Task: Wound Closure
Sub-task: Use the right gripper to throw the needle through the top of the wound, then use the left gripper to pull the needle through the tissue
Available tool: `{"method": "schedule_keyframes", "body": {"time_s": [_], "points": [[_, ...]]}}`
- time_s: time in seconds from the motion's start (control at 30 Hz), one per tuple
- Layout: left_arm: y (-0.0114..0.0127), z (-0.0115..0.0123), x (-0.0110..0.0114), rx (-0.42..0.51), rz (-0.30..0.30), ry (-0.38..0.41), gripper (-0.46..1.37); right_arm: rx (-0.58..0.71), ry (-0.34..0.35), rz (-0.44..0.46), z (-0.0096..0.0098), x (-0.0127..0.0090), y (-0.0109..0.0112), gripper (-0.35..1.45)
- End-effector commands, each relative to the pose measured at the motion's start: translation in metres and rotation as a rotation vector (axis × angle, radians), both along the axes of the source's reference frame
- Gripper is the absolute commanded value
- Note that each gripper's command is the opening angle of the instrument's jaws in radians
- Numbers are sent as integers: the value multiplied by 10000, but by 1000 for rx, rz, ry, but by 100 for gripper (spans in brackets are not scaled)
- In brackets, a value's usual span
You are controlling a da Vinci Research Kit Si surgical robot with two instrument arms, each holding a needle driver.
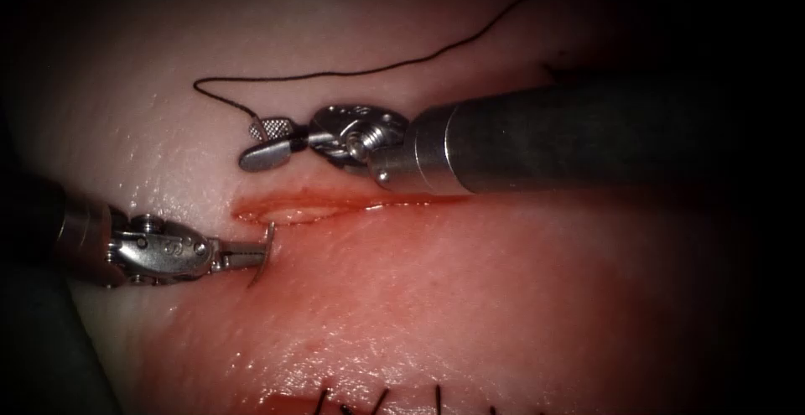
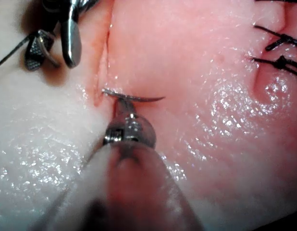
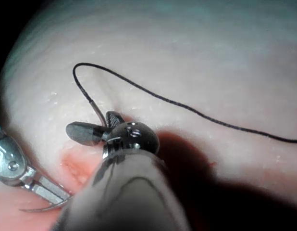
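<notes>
Gripping needle (image 1: 265, 251) on its front part, left pincer (image 1: 251, 254), right pincer (image 1: 270, 142) open around its thread end.

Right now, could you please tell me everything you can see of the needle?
The needle is a thin, curved sliver of shiny metal. The left tool holds it with shut jaws on its front part, toward the tip, so it stands crosswise to the tool. It sits at the left end of the cut. The thread end is across the cut, between the right tool's open jaws; the other tapers to a fine point over the reddened tissue. Whether it enters the tissue between the ends cannot be told.
</notes>
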State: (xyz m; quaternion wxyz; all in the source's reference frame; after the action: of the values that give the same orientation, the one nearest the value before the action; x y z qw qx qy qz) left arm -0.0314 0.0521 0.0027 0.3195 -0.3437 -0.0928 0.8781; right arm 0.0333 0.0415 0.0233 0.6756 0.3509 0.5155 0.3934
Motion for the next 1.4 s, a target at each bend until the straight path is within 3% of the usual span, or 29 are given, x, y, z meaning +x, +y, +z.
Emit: {"method": "schedule_keyframes", "body": {"time_s": [0.03,0.07,0.13,0.27,0.47,0.87,1.23,1.4], "points": [[0,0,0,-4,4,-4,-35,0,2,-1,0,0,0,105],[1,0,0,-17,16,-5,-18,1,2,-1,0,0,0,105],[1,0,0,-42,31,-11,-17,-5,2,-2,0,0,1,105],[1,-1,0,-97,66,-20,22,-2,3,-2,-2,-2,3,104],[7,-6,-1,-169,79,-49,43,5,-3,7,-6,-15,12,100],[8,-17,-15,-230,142,-54,57,0,-29,35,-11,-43,34,100],[12,-16,-34,-274,184,-56,90,-1,-37,55,-7,-71,41,96],[21,-19,-42,-283,162,-73,83,-8,-37,51,-6,-75,38,94]]}}
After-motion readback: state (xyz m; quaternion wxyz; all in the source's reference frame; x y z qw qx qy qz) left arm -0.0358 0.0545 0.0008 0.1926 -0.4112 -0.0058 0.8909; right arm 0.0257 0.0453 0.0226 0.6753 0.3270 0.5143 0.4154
